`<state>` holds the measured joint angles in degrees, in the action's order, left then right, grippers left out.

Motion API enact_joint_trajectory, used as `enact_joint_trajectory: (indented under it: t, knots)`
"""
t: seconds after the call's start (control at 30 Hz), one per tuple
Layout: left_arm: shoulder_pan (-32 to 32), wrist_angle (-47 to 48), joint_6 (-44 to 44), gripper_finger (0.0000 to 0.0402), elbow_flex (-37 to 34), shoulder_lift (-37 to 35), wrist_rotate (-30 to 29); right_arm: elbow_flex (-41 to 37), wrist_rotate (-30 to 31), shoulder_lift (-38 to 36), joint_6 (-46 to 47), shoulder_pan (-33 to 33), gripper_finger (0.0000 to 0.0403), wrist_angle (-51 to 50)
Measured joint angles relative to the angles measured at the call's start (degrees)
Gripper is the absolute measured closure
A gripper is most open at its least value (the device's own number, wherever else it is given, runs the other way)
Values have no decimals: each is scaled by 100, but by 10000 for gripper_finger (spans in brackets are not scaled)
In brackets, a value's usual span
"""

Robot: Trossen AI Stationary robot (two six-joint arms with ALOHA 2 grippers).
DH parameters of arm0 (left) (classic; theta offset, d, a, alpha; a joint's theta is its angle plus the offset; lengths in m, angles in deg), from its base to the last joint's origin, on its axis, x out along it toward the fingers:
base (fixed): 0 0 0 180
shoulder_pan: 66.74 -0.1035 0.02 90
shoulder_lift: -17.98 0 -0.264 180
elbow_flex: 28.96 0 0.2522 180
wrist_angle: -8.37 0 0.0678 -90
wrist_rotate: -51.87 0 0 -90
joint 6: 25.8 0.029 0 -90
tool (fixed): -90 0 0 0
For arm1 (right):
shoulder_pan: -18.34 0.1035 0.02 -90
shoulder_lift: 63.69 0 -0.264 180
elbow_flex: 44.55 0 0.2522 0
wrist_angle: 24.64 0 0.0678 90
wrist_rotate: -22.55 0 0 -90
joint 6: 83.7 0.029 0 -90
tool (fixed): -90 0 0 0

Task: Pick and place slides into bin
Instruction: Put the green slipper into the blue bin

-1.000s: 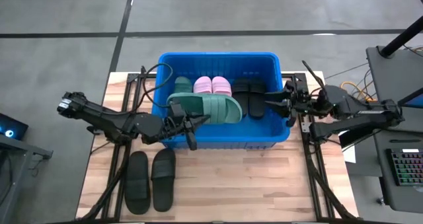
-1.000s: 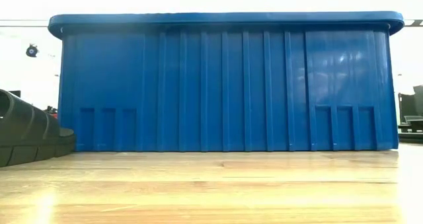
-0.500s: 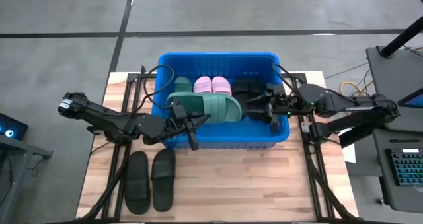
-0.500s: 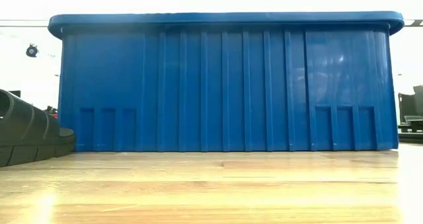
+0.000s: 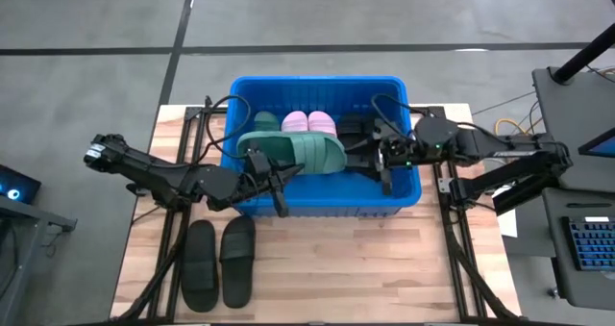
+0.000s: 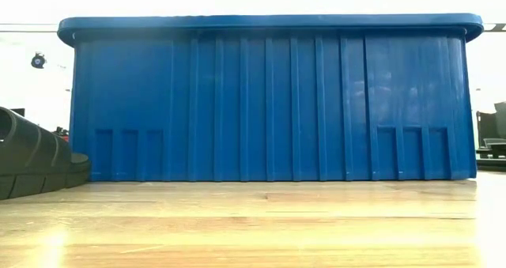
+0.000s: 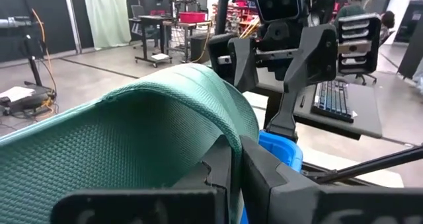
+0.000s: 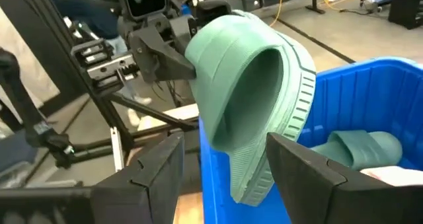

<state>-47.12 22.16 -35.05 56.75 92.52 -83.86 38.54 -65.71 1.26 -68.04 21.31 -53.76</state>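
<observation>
The blue bin [image 5: 317, 80] stands mid-table and fills the low view [image 6: 269, 102]. Above its near half a green slide [image 5: 293, 153] is held level, with my left gripper [image 5: 259, 164] shut on it. My right gripper [image 5: 363, 159] is open over the bin's right half, facing the slide's free end [image 8: 254, 178]. Its fingers [image 8: 158, 174] stand to either side without touching. In the bin lie another green slide [image 8: 363, 148], a pink pair [image 5: 307, 124] and a black pair [image 5: 356, 129]. A further black pair [image 5: 219, 263] rests sole-down on the table. My left gripper pinches the green slide's strap between its two fingers [image 7: 261, 168]. It comes in level from the table's left. The slide is rolled onto its side, sticks out level past the fingers and hangs clear above the bin.
Cables run along the bin's far corners [image 5: 226, 110]. Bare wooden table [image 5: 365, 268] lies near of the bin and right of the black pair. One black slide [image 6: 32, 161] shows at the left of the low view.
My right gripper has travelled toward the table's left, over the bin's right wall and up to the green slide's free end, staying open. The left arm has kept its place. Its wrist has rolled a little, tipping the slide with it.
</observation>
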Motion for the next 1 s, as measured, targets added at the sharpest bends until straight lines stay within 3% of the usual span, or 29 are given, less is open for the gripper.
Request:
enact_joint_trajectory:
  t: [0.33,1.0]
  knots:
    - [9,-7,129,401,-10,4,107,318,587,-78,-542,-2,195,-320]
    - [0,-412,911,401,-8,11,60,346,578,8,35,-162,195,-920]
